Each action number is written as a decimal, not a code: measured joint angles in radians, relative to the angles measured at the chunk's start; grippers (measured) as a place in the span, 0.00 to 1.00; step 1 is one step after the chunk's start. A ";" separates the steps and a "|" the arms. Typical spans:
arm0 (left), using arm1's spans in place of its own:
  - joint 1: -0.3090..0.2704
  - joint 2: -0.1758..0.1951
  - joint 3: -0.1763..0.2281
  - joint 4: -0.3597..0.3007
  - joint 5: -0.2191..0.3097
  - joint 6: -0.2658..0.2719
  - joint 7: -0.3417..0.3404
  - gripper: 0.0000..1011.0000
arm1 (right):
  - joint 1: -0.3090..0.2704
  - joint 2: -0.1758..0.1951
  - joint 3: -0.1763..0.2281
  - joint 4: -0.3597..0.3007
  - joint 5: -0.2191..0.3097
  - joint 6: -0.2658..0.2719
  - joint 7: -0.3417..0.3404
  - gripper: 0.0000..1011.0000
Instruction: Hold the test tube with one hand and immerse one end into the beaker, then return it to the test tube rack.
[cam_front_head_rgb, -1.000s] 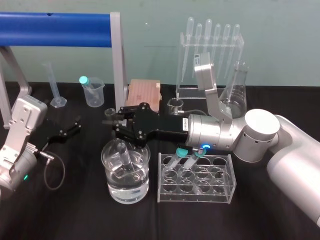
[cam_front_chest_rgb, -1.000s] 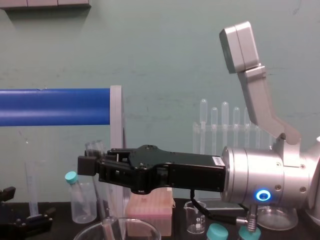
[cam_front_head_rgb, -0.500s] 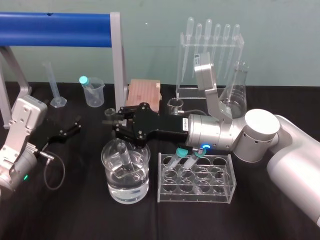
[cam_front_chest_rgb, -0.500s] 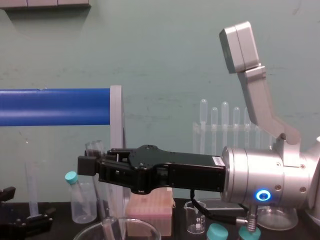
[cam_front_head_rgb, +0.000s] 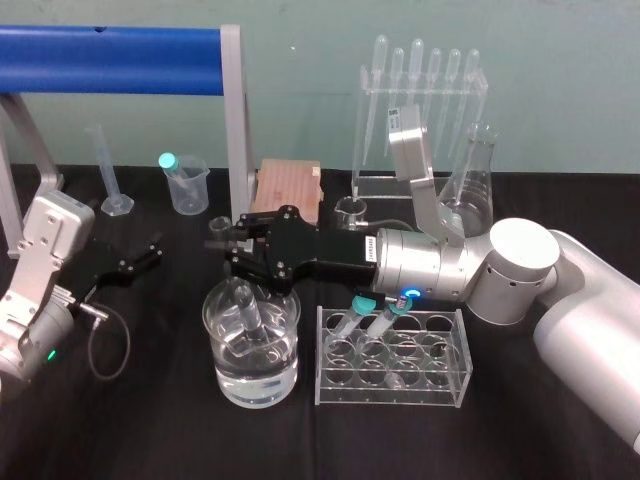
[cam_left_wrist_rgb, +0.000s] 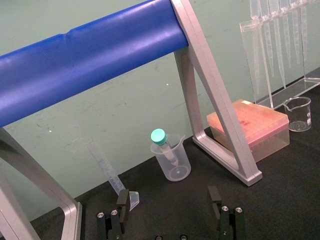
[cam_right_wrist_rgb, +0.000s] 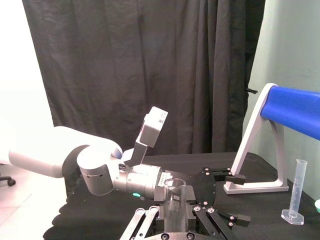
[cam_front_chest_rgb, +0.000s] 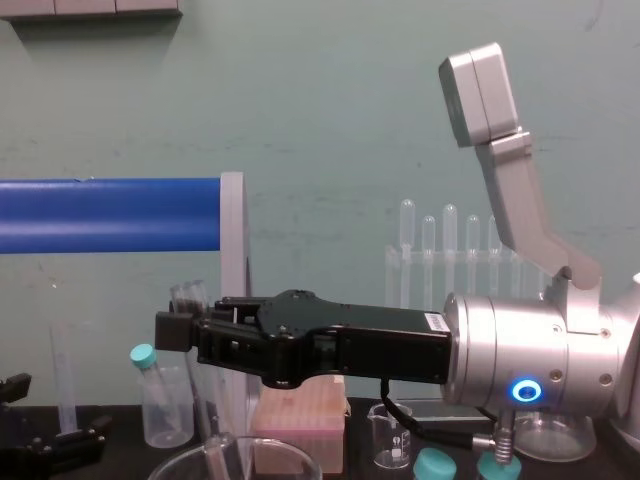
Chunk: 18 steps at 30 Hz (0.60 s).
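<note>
Left end effector (cam_front_head_rgb: 139, 258): parked at desk (cam_front_head_rgb: 150, 420) left, fingers apart, unmoved. Test tube (cam_front_head_rgb: 246, 310): unchanged over the last second, tilted, lower end inside the large beaker (cam_front_head_rgb: 216, 372), clamped by right end effector (cam_front_head_rgb: 235, 250). Immersion judged done; return to test tube rack (cam_front_head_rgb: 441, 386) outstanding.

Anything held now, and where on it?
Right gripper holds the test tube just below its open rim, lower end in the beaker; left gripper holds nothing.

The tube (cam_front_head_rgb: 245, 306) and beaker (cam_front_head_rgb: 228, 386) are showing clear, right gripper (cam_front_head_rgb: 224, 245) and desk (cam_front_head_rgb: 150, 420) black, bar (cam_front_head_rgb: 110, 47) blue, caps (cam_front_head_rgb: 361, 303) teal.
</note>
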 joint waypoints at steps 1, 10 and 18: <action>0.000 0.000 0.000 0.000 0.000 0.000 0.000 0.99 | 0.000 0.000 0.000 0.000 0.000 0.000 0.000 0.22; 0.000 0.000 0.000 0.000 0.000 0.000 0.000 0.99 | 0.000 0.000 0.000 0.000 0.000 0.000 0.000 0.22; 0.000 0.000 0.000 0.000 0.000 0.000 0.000 0.99 | 0.000 0.000 0.000 0.000 0.000 0.000 0.000 0.22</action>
